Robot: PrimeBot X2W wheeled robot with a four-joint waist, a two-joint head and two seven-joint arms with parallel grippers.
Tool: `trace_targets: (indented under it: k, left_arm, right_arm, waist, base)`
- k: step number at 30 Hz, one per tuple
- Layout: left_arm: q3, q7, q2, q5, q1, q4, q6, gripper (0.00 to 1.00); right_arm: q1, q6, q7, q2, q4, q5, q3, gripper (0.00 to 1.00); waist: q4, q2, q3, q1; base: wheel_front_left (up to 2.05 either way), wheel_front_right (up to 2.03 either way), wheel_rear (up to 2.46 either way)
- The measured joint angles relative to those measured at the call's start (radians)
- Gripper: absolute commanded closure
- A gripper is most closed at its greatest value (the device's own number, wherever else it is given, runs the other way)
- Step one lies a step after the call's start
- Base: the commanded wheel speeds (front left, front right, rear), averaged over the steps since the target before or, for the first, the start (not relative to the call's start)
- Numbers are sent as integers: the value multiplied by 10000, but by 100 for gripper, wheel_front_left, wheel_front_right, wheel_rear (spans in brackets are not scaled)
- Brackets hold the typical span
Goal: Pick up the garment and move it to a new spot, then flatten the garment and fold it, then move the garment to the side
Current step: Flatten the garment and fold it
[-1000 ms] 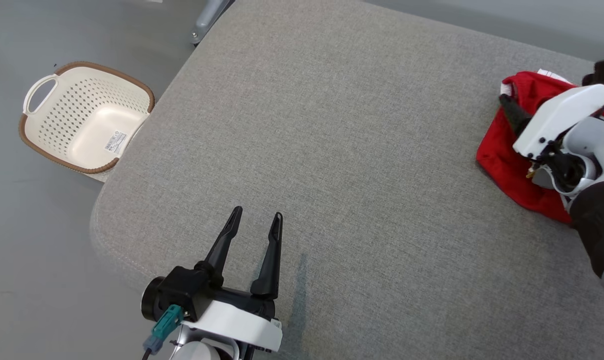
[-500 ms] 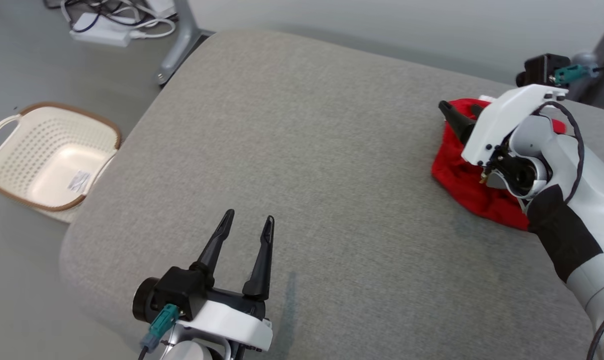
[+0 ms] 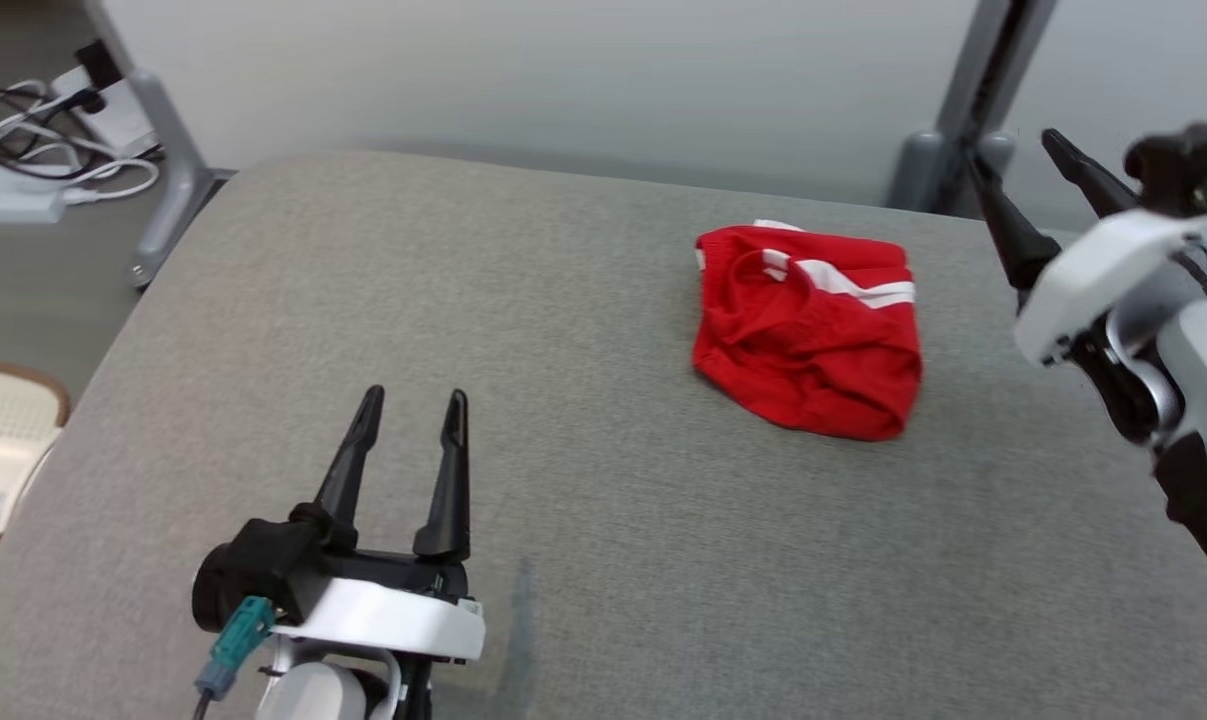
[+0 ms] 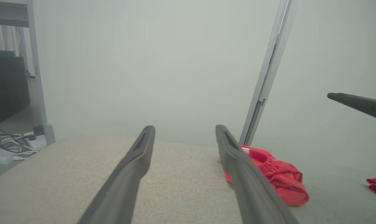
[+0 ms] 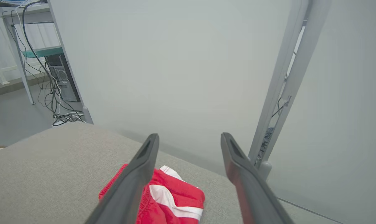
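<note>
Right gripper (image 3: 1011,150) is lifting off the crumpled red garment (image 3: 808,330), jaws spread, like the left gripper (image 3: 413,395); likely soft, light, best pinched at an edge.

Red garment (image 3: 808,335) bundled on the grey tabletop (image 3: 523,330)
Bright red cloth with white stripes along its far edge, folded over on itself into a compact, roughly square bundle. It is creased and slightly puffed, not flat, and lies right of the middle, close to the tabletop's far edge.
</note>
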Motion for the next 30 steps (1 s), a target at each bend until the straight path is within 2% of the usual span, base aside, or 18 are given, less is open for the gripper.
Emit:
trace_targets:
  k: [4, 8, 12, 16, 21, 30]
  left_arm:
    - [326, 2, 4, -38, 23, -138, 35, 0]
    - [573, 2, 4, -58, 61, -286, 92, 0]
    - [675, 2, 4, -56, 114, -378, 100, 0]
    - [681, 2, 2, -40, 275, -364, 79, 0]
    - [663, 0, 4, -2, 287, -336, 15, 0]
    - [500, 2, 2, -2, 291, -290, -40, 0]
  right_arm:
    - [948, 0, -943, -274, -174, -640, -669, 0]
    - [2171, 0, -1126, -236, -773, -1519, -2011, 0]
    - [3707, 0, -1158, 230, -2201, -2654, -3925, 0]
    - [5130, 0, -1156, 949, -3179, -3707, -5097, 0]
    - [5778, 0, -1156, 1515, -3776, -4393, -5611, 0]
    - [5902, 0, -1156, 1649, -3891, -4684, -5833, 0]
  waist:
    - [-533, 0, -119, 0]
    - [-992, 0, -196, 0]
    - [-1307, 0, -227, -1]
    - [-1476, 0, -217, 0]
    - [-1529, 0, -223, 0]
    - [-1401, 0, -180, 0]
  base:
    - [0, 0, 0]
    - [0, 0, 0]
    - [0, 0, 0]
    - [0, 0, 0]
    - [0, 0, 0]
    - [0, 0, 0]
